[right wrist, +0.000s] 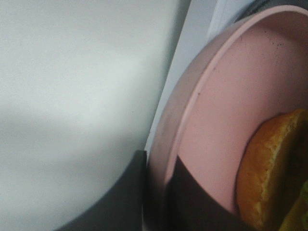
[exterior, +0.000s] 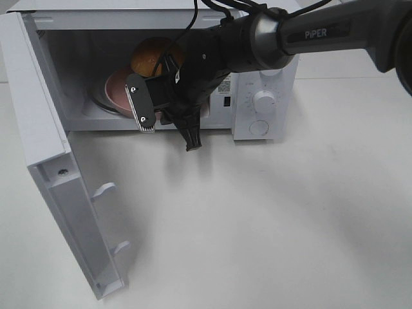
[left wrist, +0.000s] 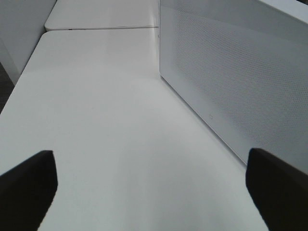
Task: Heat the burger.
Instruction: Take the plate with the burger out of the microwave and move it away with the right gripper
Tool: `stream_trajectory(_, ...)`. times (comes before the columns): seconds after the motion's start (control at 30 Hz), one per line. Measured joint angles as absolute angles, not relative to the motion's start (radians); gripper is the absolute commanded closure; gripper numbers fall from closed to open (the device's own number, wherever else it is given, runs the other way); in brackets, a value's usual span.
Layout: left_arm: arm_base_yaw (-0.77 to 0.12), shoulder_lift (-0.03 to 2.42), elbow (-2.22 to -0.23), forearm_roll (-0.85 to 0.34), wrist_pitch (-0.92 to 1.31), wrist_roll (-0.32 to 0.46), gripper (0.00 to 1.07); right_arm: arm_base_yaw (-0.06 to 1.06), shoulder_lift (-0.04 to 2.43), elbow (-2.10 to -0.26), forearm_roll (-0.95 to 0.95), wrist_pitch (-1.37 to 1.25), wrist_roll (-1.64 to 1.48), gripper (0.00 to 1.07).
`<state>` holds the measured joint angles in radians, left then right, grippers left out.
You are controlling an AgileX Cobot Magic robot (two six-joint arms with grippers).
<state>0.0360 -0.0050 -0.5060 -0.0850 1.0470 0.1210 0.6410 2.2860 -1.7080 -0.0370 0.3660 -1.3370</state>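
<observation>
The burger (exterior: 152, 55) sits on a round pink plate (exterior: 116, 88) inside the open microwave (exterior: 264, 77). My right gripper (exterior: 168, 98) reaches into the cavity from the right and is shut on the plate's near rim. In the right wrist view its two dark fingers (right wrist: 127, 197) pinch the pink plate's rim (right wrist: 192, 101), one on each side, with the burger's orange-brown bun (right wrist: 269, 168) just beyond. The left gripper (left wrist: 154, 192) is open over bare table, its fingertips (left wrist: 26, 187) wide apart. It does not show in the exterior high view.
The microwave door (exterior: 55, 167) stands swung open toward the front left. Control knobs (exterior: 262, 101) are on the microwave's right panel. The left wrist view shows the microwave's perforated side wall (left wrist: 231, 82) close by. White table (exterior: 257, 225) lies in front.
</observation>
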Motion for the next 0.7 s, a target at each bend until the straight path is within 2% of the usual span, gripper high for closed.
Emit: stream_trajectory(0.7, 0.036, -0.005, -0.506, -0.085, 1.047, 0.121, 0.07, 0.657, 2.096, -1.469, -0.038, 0.271, -1.366, 1.07)
